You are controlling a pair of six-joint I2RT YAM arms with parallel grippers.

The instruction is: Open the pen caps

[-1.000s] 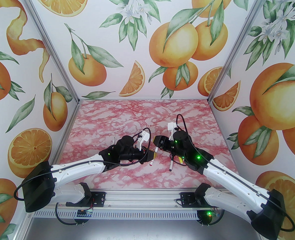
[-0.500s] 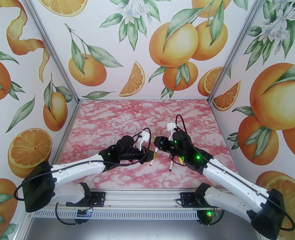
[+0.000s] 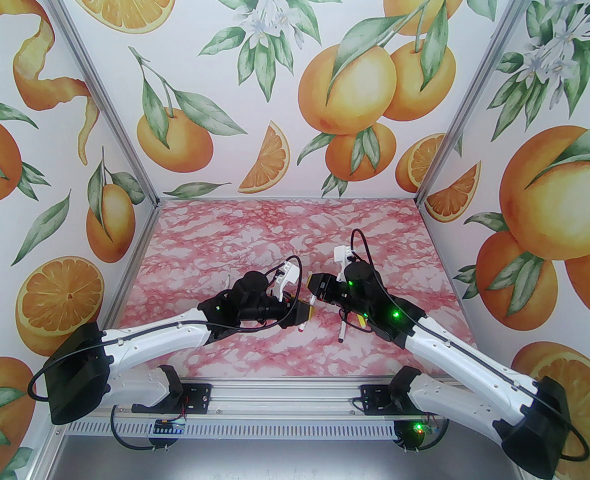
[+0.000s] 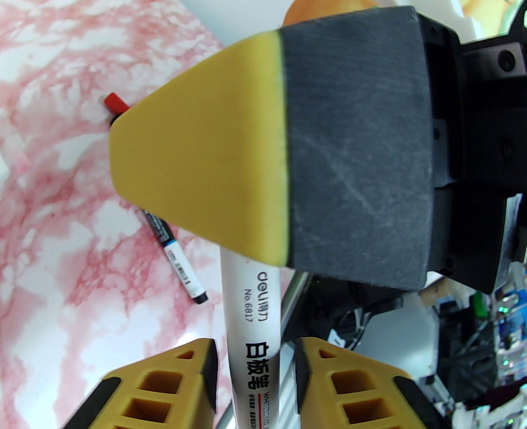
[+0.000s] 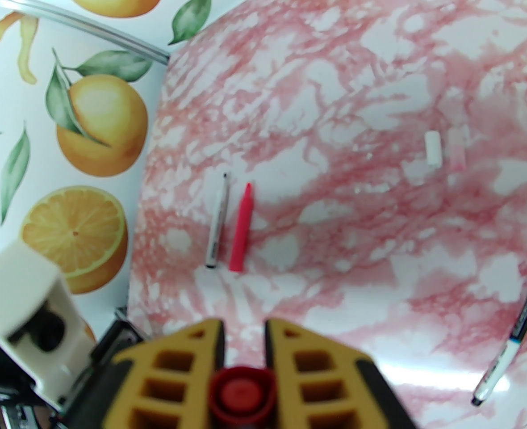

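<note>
holding red cap (image 5: 241, 393) tight in right claw (image 5: 243, 329). straddling white pen (image 4: 254, 311) with left claw (image 4: 254, 349), narrow, slack. probably mid-pull. seen on counter (image 5: 335, 83): loose white cap (image 5: 433, 148), pink pen (image 5: 241, 228) seemingly bare. likely more left.

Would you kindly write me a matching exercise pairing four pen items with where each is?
Things:
1. white printed marker barrel
2. dark red round cap
3. pink pen barrel
4. small white stubby cap
Places:
A. loose on the pink marble table, away from any pen
B. between the parted fingers of the left gripper
C. clamped in the right gripper
D. lying beside a thin white pen
Pairs: 1-B; 2-C; 3-D; 4-A.
</note>
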